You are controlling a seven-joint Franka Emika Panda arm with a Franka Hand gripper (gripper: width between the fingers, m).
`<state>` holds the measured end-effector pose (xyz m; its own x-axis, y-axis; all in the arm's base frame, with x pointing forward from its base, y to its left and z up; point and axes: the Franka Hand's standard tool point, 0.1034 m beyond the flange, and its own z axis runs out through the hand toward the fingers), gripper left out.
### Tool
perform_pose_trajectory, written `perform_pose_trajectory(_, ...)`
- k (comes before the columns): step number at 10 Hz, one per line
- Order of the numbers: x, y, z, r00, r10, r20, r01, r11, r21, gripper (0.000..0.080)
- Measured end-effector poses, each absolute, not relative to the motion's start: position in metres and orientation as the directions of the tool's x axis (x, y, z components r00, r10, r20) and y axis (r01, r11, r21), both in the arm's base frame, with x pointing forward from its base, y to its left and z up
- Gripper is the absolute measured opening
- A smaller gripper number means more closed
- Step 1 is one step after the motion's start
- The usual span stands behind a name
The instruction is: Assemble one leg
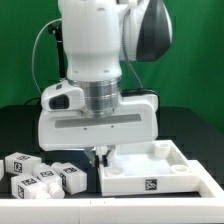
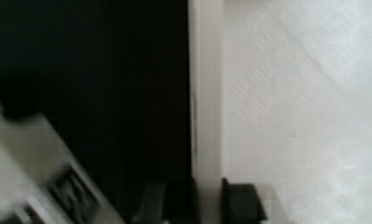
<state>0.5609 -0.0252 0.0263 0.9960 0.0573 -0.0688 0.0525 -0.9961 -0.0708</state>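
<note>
Several white legs [image 1: 40,175] with black-and-white tags lie in a cluster at the exterior view's lower left. The large white tray-like panel [image 1: 150,172] lies to their right. My gripper [image 1: 100,153] points down at the panel's left edge, between the panel and the legs. In the wrist view my gripper [image 2: 204,205] straddles the panel's thin white wall [image 2: 204,100], with a dark finger [image 2: 245,203] against each side. The panel's flat face [image 2: 298,100] fills one side. One tagged leg [image 2: 55,190] shows blurred on the other side.
The table top [image 1: 20,125] is black, with a green backdrop behind. A white strip [image 1: 60,212] runs along the front edge, just before the legs. The legs lie close to my gripper on the side away from the panel.
</note>
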Motion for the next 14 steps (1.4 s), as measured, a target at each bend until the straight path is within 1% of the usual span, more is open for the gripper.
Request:
perform_pose_trajectory(1,0.563,-0.027,0.022,0.995,0.09,-0.053,0.086,-0.994,-0.068,0.0052)
perform_pose_trajectory(4,0.562,-0.027,0.022,0.995,0.087,-0.055,0.084,-0.994,-0.069,0.0052)
perform_pose_trajectory(6,0.563,-0.024,0.022,0.998,0.04,-0.056,0.036,-0.997,-0.061,0.0052)
perform_pose_trajectory(7,0.572,-0.025,0.022,0.998,0.03,-0.058,0.027,-0.998,-0.063,0.0052)
perform_pose_trajectory(9,0.601,-0.022,0.024,0.997,-0.041,-0.061,-0.045,-0.997,-0.06,0.0052)
perform_pose_trajectory(10,0.601,-0.022,0.023,0.994,-0.05,-0.097,-0.056,-0.996,-0.062,0.0053)
perform_pose_trajectory(11,0.601,-0.021,0.025,0.988,-0.082,-0.128,-0.09,-0.995,-0.054,0.0053)
perform_pose_trajectory(12,0.601,-0.022,0.026,0.985,-0.095,-0.146,-0.101,-0.994,-0.032,0.0054)
perform_pose_trajectory(14,0.601,-0.022,0.022,0.988,-0.087,-0.126,-0.091,-0.996,-0.021,0.0054)
